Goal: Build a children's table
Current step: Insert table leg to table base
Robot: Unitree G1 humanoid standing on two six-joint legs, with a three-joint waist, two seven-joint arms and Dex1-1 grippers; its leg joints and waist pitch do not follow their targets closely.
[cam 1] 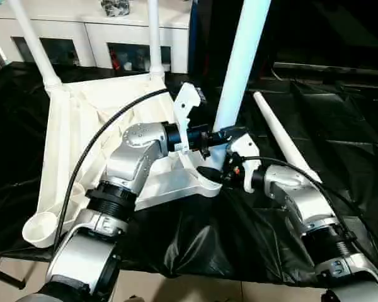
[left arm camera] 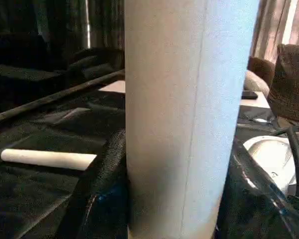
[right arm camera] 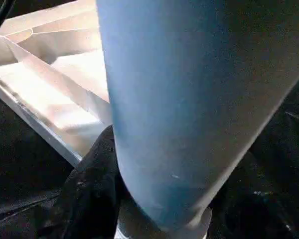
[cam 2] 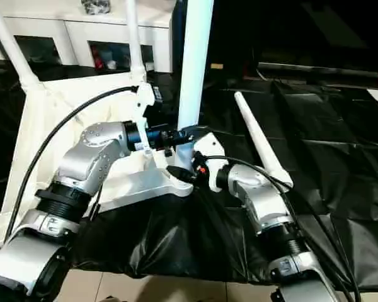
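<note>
The white table top (cam 1: 69,138) lies upside down on black cloth, ribbed side up. Two legs (cam 1: 31,44) (cam 1: 154,38) stand in its far corner sockets. A third leg (cam 1: 242,56) stands upright at the near right corner. My left gripper (cam 1: 220,134) is partly open around this leg, with a black finger (left arm camera: 102,184) at its side. Just below, at the socket, my right gripper (cam 1: 222,171) is shut on the leg (right arm camera: 179,99), one finger (right arm camera: 89,194) against it. A fourth leg (cam 1: 280,135) lies loose on the cloth to the right.
The near left corner socket (cam 1: 41,226) stands open with no leg in it. A white cabinet with glass doors (cam 1: 94,31) stands behind the table. A black cable (cam 1: 94,151) arcs over my left forearm. Black cloth (cam 1: 340,126) covers the work surface to the right.
</note>
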